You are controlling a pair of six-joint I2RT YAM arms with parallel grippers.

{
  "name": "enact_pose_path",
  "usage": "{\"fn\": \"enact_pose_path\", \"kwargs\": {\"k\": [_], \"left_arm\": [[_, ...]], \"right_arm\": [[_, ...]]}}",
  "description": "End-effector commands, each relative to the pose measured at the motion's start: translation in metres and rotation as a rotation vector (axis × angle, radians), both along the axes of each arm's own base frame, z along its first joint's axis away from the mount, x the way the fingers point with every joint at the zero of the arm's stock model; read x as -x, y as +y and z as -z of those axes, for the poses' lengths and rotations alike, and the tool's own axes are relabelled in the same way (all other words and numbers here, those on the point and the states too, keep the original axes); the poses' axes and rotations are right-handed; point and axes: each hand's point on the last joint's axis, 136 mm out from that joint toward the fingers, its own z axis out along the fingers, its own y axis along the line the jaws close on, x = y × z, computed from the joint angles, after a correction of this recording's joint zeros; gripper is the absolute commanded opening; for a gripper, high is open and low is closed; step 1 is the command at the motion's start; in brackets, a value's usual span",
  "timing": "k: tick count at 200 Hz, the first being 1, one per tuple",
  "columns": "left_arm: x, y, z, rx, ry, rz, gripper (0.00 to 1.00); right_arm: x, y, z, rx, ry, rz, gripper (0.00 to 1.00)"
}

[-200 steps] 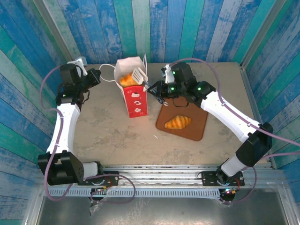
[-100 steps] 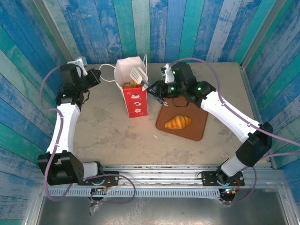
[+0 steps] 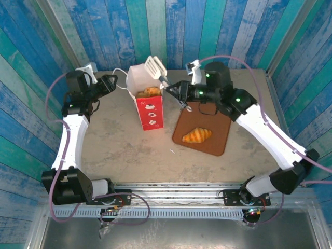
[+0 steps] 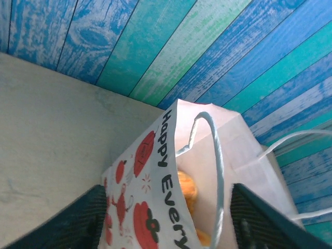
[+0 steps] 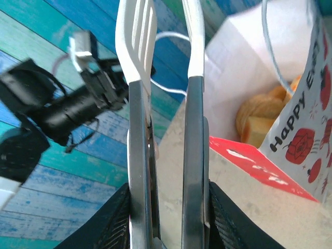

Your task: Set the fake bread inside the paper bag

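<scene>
my right gripper clenching tongs beside bag of bread, left gripper released nearby, croissant on tray

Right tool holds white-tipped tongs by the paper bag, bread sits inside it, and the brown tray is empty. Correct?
No. The brown tray is not empty: the top external view shows a croissant lying on it. The right tool does hold the tongs by the paper bag, with bread inside.
</scene>
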Motion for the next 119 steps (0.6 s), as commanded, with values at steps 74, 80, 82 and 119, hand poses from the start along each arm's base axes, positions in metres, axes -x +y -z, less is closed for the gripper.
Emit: {"fn": "enact_pose_path", "kwargs": {"k": [74,80,82,119], "left_arm": [[0.041,0.01,-0.003,-0.091,-0.054,-0.06,0.88],[0.043,0.011,0.0,-0.091,-0.047,-0.063,0.88],[0.043,0.011,0.001,-0.092,-0.047,-0.063,0.88],[0.055,0.008,0.023,-0.066,-0.011,-0.064,0.89]], "right_arm": [[0.044,-0.154,0.033,0.397,-0.002,0.447,0.37],[0.048,-0.159,0.041,0.412,0.017,0.455,0.37],[0.049,-0.161,0.044,0.417,0.022,0.456,0.37],[0.064,-0.181,0.096,0.477,0.144,0.491,0.36]]}}
